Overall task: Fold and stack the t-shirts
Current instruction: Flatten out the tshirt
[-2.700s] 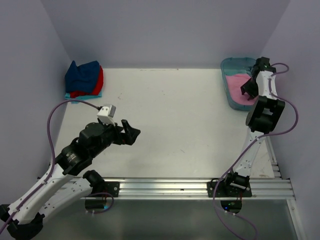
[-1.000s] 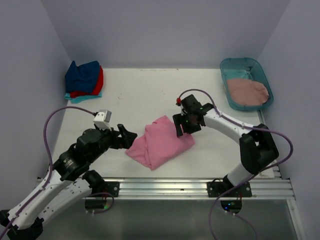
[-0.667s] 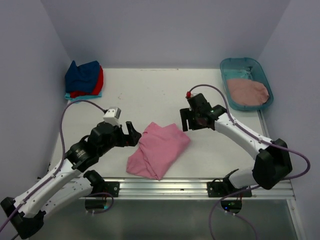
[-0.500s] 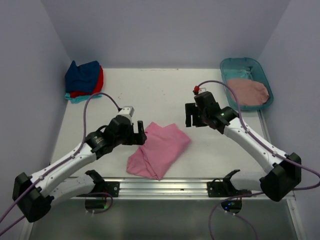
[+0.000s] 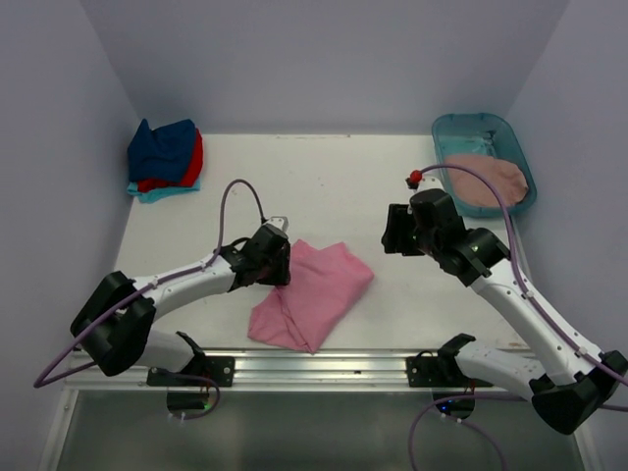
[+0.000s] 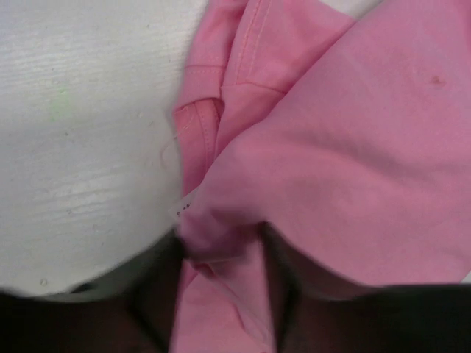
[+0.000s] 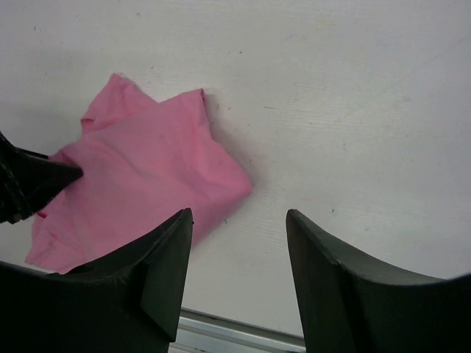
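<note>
Bright pink t-shirt (image 5: 312,294), lying crumpled and loosely doubled over on the table (image 5: 324,186), near the front edge and between the two arms. It reads as light, limp cloth with no stiffness: lifted at one point it would likely hang and drag, and a thick bunch could slip out layer by layer. The stitched seams and hems (image 6: 200,125) look like the firmest places to take hold, best at two spread points such as the shoulders or the bottom corners.

Left gripper (image 5: 278,267), low at the shirt's left edge. In the wrist view its jaws stand astride a bunched ridge of pink cloth beside a small white label (image 6: 184,209). Whether they are pressing on it cannot be told.

Right gripper (image 5: 397,235), held above bare table well to the right of the shirt, jaws apart and holding nothing.

Folded stack (image 5: 164,155) of navy, red and turquoise shirts, in the far left corner.

Dusty rose t-shirt (image 5: 486,182), heaped in the teal tub (image 5: 461,123) at the far right corner.
</note>
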{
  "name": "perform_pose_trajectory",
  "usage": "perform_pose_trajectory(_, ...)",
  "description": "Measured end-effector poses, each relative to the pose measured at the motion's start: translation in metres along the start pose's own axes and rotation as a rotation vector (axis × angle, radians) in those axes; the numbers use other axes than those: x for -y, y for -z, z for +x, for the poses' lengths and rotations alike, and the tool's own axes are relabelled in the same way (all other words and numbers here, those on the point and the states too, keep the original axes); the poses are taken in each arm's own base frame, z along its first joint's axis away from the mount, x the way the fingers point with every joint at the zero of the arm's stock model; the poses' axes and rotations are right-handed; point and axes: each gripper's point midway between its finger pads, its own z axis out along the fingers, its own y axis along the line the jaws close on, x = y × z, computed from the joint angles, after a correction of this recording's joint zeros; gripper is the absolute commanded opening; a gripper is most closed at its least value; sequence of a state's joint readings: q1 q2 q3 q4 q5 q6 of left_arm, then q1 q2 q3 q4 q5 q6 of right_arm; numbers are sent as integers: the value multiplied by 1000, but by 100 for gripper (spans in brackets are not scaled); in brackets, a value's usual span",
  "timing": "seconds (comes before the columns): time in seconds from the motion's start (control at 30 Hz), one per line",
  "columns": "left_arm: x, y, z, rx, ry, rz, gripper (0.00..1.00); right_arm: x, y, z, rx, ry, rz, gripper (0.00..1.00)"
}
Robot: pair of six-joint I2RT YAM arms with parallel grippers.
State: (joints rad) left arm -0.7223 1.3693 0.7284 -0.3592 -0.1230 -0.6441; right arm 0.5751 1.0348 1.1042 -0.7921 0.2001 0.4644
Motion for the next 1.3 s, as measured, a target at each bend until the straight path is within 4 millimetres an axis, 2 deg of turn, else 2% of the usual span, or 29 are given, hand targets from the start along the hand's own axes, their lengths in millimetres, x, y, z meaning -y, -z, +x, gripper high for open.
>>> perform_pose_trajectory(0.03, 2, -2, -2, 6, 4, 8, 11, 1, 0, 2, -5, 1, 3, 57)
perform_pose_trajectory(0.07, 4, -4, -3, 11, -2, 17, 0, 2, 0, 5, -10, 2, 5, 57)
perform_pose_trajectory(0.2, 16, -9, -7, 19, -4, 67, 0, 4, 0, 8, -20, 0, 11, 54)
perform_pose_trajectory(0.3, 35, -6, -11, 29, -20, 146, 0, 4, 1, 8, -19, -3, 11, 53)
perform_pose_trajectory(0.37, 57, 1, -14, 31, -57, 207, 0, 5, 2, 8, -15, -4, 15, 53)
perform_pose_trajectory(0.47, 103, 16, -16, 32, -139, 336, 0, 8, 5, 6, -2, -5, 26, 53)
perform_pose_trajectory(0.53, 131, 25, -9, 19, -200, 418, 0, 11, 7, 5, 2, -5, 36, 53)
perform_pose_trajectory(0.6, 156, 33, 10, -17, -273, 491, 0, 13, 9, 4, 5, -4, 51, 53)
perform_pose_trajectory(0.73, 196, 47, 69, -134, -413, 617, 0, 17, 15, -1, 18, -6, 74, 53)
perform_pose_trajectory(0.83, 215, 55, 115, -227, -505, 695, 0, 19, 21, -11, 45, -15, 88, 53)
perform_pose_trajectory(0.93, 232, 59, 154, -297, -592, 751, 0, 21, 28, -19, 70, -20, 101, 53)
perform_pose_trajectory(1.0, 242, 64, 171, -318, -637, 785, 0, 22, 33, -23, 85, -25, 108, 54)
perform_pose_trajectory(1.1, 265, 83, 191, -316, -704, 877, 0, 26, 38, -26, 101, -32, 127, 60)
perform_pose_trajectory(1.17, 280, 100, 200, -307, -736, 952, 7, 29, 40, -27, 106, -35, 141, 66)
perform_pose_trajectory(1.23, 290, 114, 206, -304, -767, 1017, 25, 31, 42, -27, 106, -37, 151, 69)
perform_pose_trajectory(1.27, 294, 121, 209, -299, -784, 1048, 53, 32, 43, -27, 105, -37, 154, 70)
perform_pose_trajectory(1.3, 298, 126, 212, -288, -803, 1071, 65, 33, 43, -26, 103, -38, 158, 71)
